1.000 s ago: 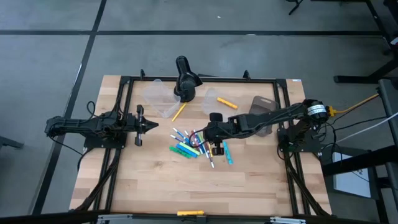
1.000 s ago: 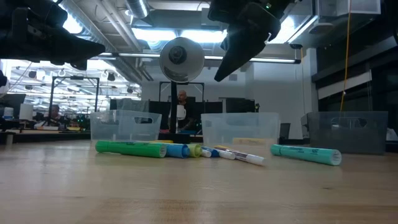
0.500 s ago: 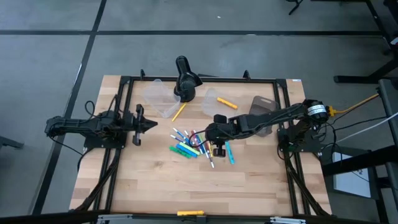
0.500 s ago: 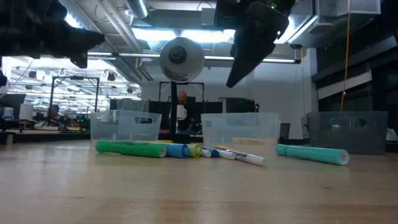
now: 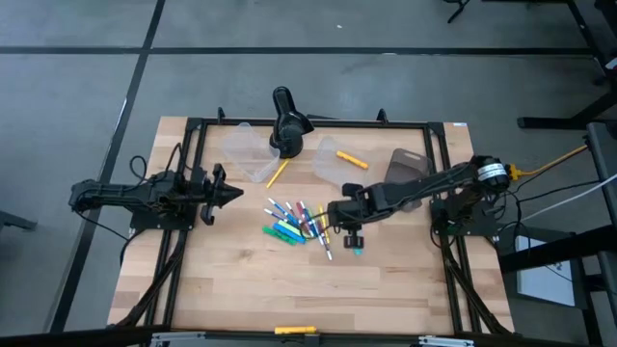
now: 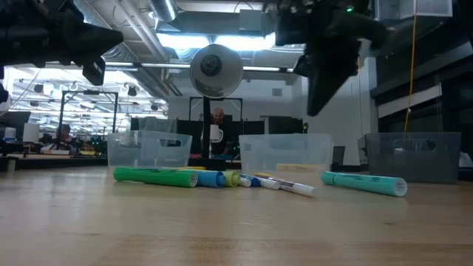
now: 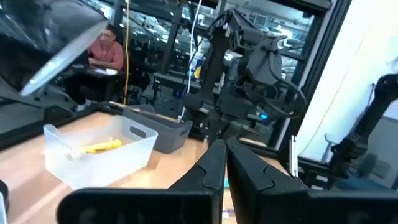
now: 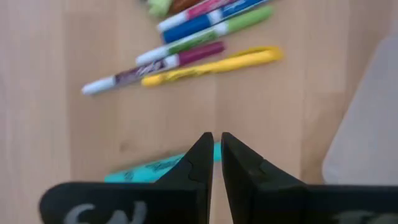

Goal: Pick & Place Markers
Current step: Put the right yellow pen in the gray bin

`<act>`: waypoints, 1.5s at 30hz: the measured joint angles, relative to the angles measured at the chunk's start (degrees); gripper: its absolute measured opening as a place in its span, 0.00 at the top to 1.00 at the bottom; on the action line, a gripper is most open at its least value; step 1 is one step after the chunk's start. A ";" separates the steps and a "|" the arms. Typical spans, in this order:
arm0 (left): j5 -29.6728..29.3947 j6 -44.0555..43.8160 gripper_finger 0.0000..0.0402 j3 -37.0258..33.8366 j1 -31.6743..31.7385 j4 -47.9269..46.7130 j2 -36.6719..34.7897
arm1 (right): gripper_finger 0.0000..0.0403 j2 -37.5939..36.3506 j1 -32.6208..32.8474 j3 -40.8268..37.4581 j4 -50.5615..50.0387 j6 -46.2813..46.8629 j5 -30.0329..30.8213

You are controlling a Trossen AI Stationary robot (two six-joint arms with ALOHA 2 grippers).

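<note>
Jaws of both the right gripper (image 5: 333, 216) and left gripper (image 5: 236, 194) were together, empty, the right one above slim plastic markers (image 5: 289, 224) on the wood-grain desk (image 5: 241, 280).

The right gripper (image 5: 339, 214) slides right across the desk, off the cluster of markers (image 5: 294, 222) and over toward the cyan marker (image 6: 363, 182). From desk level it swings from just right of centre out to the right, well above the wood. That cyan marker twitches, a small shift right and then back again. Over on the left, the left gripper (image 5: 234, 194) eases back a touch.
</note>
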 joint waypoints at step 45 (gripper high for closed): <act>-36.25 4.30 0.71 21.12 9.38 -10.68 67.10 | 0.92 -0.20 3.18 -4.74 -4.08 6.52 9.10</act>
